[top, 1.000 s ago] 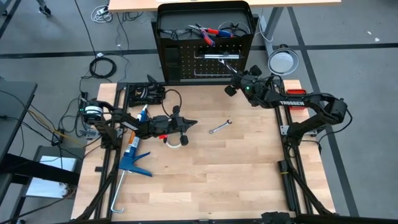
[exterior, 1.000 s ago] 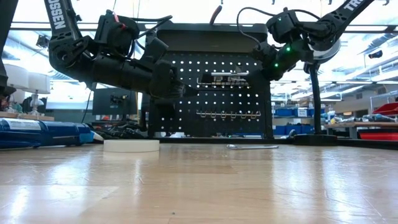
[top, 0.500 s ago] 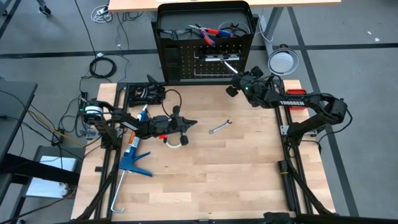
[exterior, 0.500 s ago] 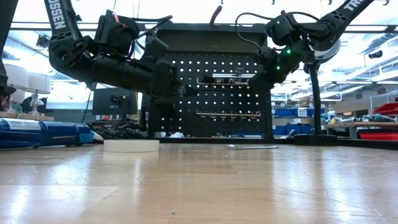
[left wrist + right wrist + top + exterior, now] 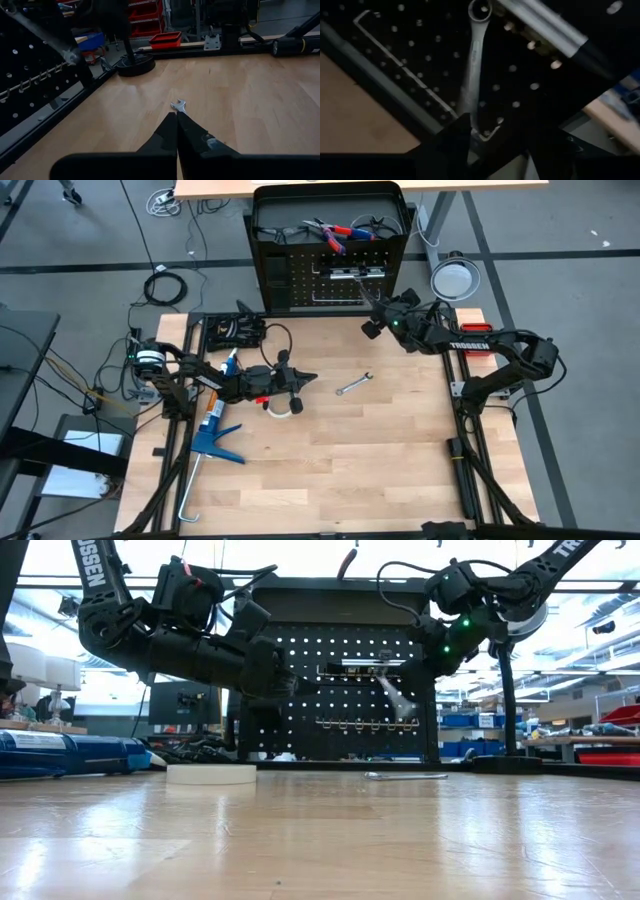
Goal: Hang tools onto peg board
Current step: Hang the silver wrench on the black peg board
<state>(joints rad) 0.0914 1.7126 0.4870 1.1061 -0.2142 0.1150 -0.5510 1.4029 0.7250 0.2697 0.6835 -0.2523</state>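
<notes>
The peg board point(image 5: 330, 275) stands upright at the table's far edge. A silver wrench point(image 5: 472, 65) hangs on it by its ring end point(image 5: 480, 7) from a hook in the upper row, and shows blurred in the low view point(image 5: 397, 695). My right gripper point(image 5: 492, 130) stands open at the wrench's lower end, level with the board point(image 5: 372, 308). A second wrench point(image 5: 354, 385) lies flat on the table. My left gripper point(image 5: 312, 378) hovers shut over the table's left half, above a white tape roll point(image 5: 283, 407). My right gripper: the hanging wrench's lower end point(image 5: 469, 112) runs down right beside one finger point(image 5: 457, 132), and that finger hides its tip. I cannot tell whether they touch. The other finger stands well apart from the wrench.
Red-handled pliers point(image 5: 335, 232) lie on top of the board's box frame. A blue caulking gun point(image 5: 215, 435) lies along the table's left edge. A round lamp point(image 5: 453, 278) stands at the far right corner. Bare wood lies in the table's near half.
My right gripper has opened and let go of the wrench it held level along the board's upper hook row. The wrench's ring end has stayed on the hook. Its free end has swung down, and it now hangs slanting.
</notes>
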